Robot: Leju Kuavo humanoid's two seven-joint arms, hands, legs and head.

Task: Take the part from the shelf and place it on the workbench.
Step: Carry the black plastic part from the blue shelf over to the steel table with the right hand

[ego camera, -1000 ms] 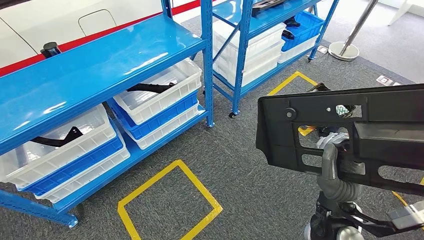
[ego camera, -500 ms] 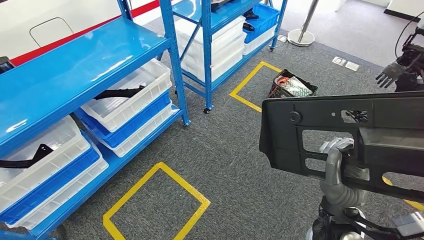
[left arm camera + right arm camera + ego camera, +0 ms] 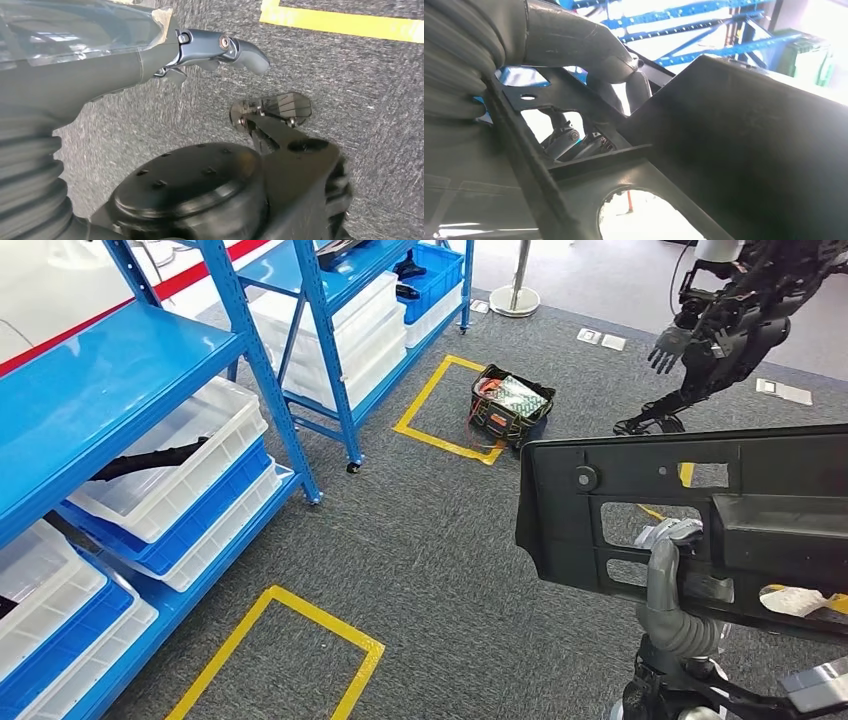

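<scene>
Here my right robot hand (image 3: pixel 672 558) grips the black part (image 3: pixel 640 480), its long axis level across me; my left robot hand (image 3: pixel 220 47) hangs with fingers apart, holding nothing.

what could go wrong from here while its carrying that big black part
The black part is wide and blocks much of the head view, so obstacles near the feet could go unseen. The right hand grips it at one cut-out, so it might tilt or slip. An open tool bag and another robot stand ahead.
</scene>
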